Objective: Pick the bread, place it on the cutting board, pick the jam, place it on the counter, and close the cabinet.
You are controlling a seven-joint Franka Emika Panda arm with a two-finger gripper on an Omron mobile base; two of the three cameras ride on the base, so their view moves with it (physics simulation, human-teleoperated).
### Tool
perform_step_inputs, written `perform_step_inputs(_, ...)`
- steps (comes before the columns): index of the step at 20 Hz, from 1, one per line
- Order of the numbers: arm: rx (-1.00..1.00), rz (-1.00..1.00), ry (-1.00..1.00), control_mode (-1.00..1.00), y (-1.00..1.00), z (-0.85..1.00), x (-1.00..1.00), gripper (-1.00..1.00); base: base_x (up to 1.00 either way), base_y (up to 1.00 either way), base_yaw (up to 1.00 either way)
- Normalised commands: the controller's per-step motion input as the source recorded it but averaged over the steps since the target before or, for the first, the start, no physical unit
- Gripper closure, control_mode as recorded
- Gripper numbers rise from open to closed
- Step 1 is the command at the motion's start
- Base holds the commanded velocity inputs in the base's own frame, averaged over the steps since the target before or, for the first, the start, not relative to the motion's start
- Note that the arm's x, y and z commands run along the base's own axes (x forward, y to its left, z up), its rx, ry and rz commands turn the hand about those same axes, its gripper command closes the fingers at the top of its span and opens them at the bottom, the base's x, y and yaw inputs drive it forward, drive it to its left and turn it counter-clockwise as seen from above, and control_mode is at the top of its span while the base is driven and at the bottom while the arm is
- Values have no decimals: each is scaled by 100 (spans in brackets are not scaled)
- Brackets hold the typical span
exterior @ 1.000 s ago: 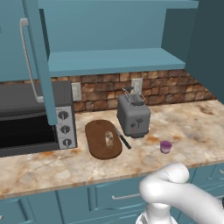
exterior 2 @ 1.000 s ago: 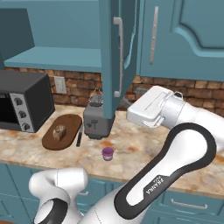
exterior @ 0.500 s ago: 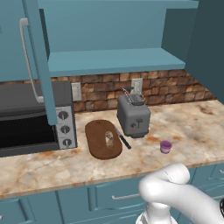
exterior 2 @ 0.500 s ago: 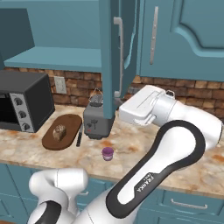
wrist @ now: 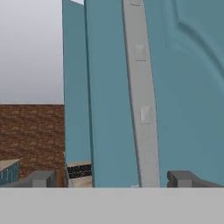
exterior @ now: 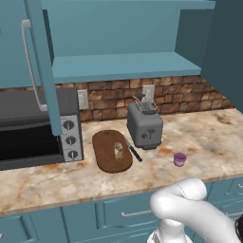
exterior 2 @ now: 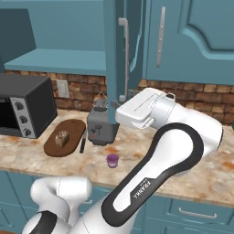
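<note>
The cabinet point(exterior 2: 114, 50) was seen with both doors swung out from the shelf, the right-hand door standing edge-on just in front of the robot's hand in the right base view, and in the hand view its silver bar handle point(wrist: 139, 87) ran up between the two finger tips. The gripper point(wrist: 111, 178) was held wide apart, with nothing grasped. Closing was judged to be the step left, and the largest risk was taken to be the door itself: if it were pushed near the hinge or at a glancing angle, the fingers could slide off the panel or catch behind the handle, and the door would be left ajar. The left door point(exterior: 40, 61), hung over the microwave point(exterior: 35, 128), would also have to be shut. On the counter point(exterior: 209, 137) the toaster point(exterior 2: 103, 125) stood below and to the left of the hand, so a low sweep of the arm could knock it. The bread point(exterior: 118, 151) was lying on the cutting board point(exterior: 111, 152), and the jam point(exterior: 180, 159) was standing on the counter to the toaster's right; either could be swept aside by a careless elbow.
</note>
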Motion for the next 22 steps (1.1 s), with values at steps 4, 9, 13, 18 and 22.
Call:
perform_step_inputs(4,0,0,1,-100,13,7,0,-100,0,0,0)
perform_step_inputs(9,0,0,0,-100,15,2,0,-100,0,0,0)
perform_step_inputs(13,0,-2,0,-100,24,0,2,-100,0,0,0)
perform_step_inputs(18,0,-4,0,-100,26,0,3,-100,0,0,0)
perform_step_inputs(22,0,-9,0,-100,27,0,8,-100,0,0,0)
